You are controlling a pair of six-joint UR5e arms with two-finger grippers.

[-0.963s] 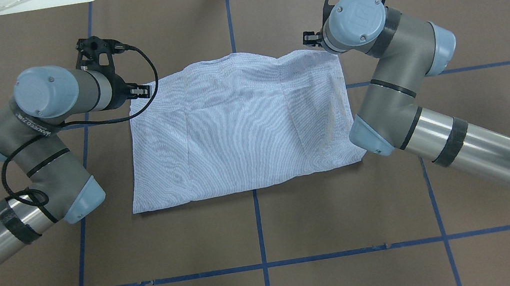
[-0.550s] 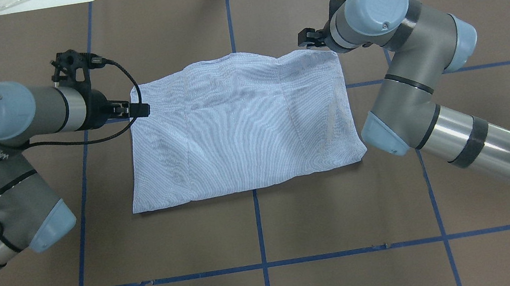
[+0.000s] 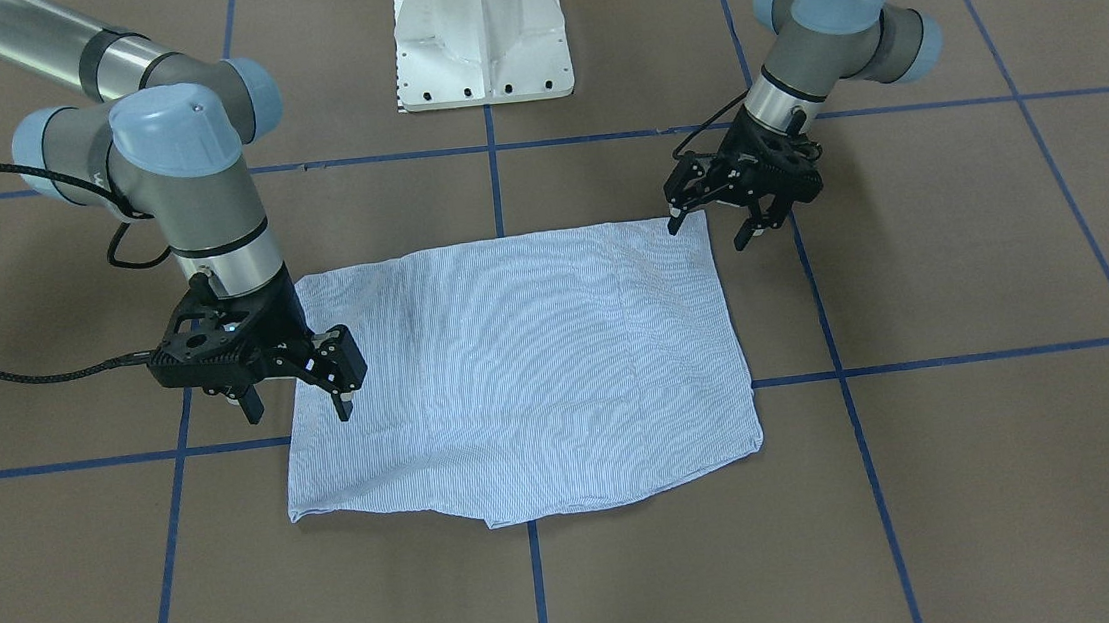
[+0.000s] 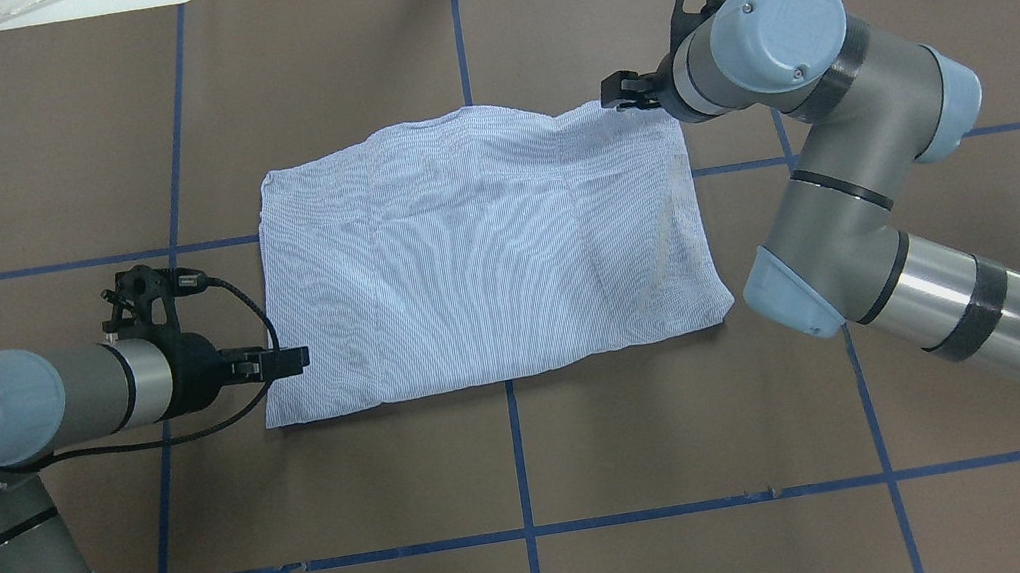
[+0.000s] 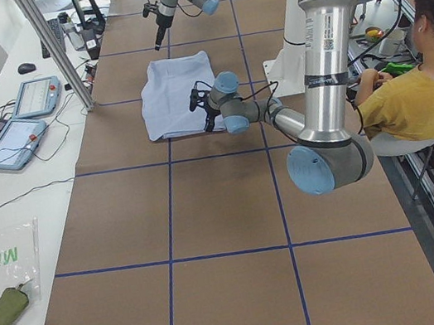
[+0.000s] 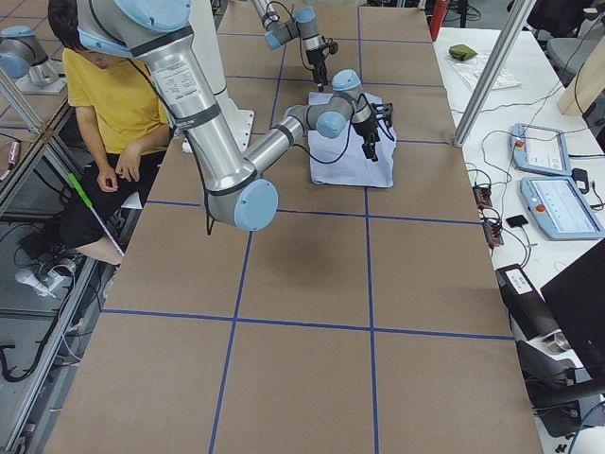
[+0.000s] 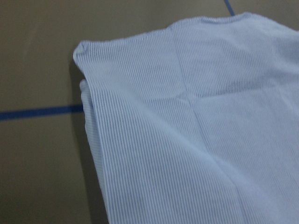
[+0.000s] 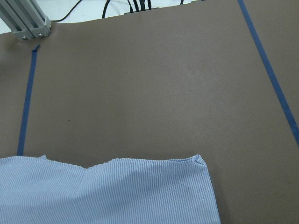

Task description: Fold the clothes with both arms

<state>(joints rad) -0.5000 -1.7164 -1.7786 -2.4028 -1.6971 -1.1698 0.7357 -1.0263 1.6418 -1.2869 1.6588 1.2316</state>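
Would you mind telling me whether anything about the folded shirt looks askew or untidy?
Slightly. The shirt lies flat, but its far edge is wavy rather than straight, and the left wrist view shows an under layer peeking out beside one corner. Nothing looks damaged.

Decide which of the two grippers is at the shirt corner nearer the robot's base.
The left gripper. It is at the shirt's near left corner, on the base's side, while the right gripper is at the far right corner.
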